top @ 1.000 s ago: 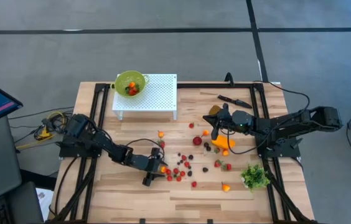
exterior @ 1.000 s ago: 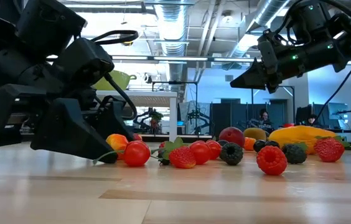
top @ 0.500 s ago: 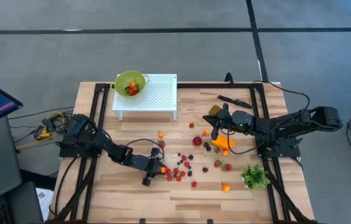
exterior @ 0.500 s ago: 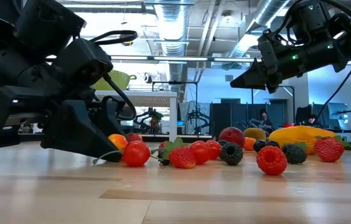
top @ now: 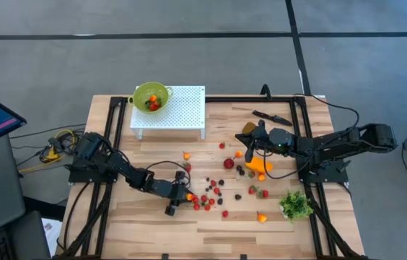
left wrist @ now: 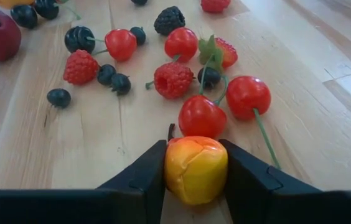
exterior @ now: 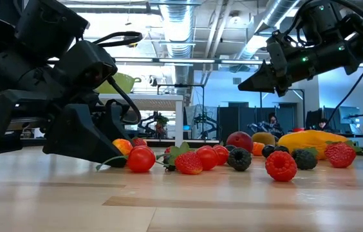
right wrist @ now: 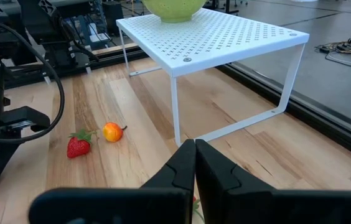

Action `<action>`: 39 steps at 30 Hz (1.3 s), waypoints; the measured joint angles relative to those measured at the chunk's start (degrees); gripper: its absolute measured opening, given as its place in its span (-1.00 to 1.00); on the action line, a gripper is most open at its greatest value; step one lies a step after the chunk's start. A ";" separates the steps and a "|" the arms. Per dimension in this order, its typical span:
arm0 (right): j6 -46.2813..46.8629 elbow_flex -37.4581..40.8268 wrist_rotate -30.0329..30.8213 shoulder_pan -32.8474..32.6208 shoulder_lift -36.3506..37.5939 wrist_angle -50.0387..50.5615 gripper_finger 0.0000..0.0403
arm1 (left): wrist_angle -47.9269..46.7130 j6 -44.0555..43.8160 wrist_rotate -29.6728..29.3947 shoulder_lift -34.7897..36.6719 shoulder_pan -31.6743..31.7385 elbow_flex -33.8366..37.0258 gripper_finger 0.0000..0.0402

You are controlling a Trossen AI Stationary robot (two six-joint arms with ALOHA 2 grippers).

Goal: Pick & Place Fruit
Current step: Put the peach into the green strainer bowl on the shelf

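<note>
Left wrist view, left end effector (left wrist: pixel 195 171) pinching glossy orange-yellow fruit (left wrist: pixel 195 169)

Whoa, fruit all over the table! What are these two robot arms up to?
The left arm's tool is down on the wooden table, closed on a small yellow-orange round fruit at the edge of a scatter of red cherries, raspberries and dark berries. The right arm's tool hangs shut and empty above the table near the long orange fruit. A green bowl on a white perforated stand already holds some fruit.
</note>
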State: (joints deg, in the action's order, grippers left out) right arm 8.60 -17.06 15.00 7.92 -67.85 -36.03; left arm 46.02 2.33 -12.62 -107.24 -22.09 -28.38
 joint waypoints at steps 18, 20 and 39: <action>0.00 0.00 0.00 0.00 0.00 -0.01 -0.97 | 0.07 -0.02 0.13 -0.02 0.00 0.00 -0.35; 0.00 0.00 0.00 -0.01 0.00 -0.01 -0.97 | 0.08 -0.02 0.14 -0.02 0.00 0.00 -0.35; 0.00 0.00 0.00 -0.01 0.00 0.00 -0.97 | -2.12 14.31 -24.91 21.94 -0.01 1.09 -0.35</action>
State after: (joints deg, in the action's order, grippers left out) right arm 8.60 -17.06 15.00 7.91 -67.85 -36.03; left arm 43.90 16.65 -37.53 -85.30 -22.10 -27.29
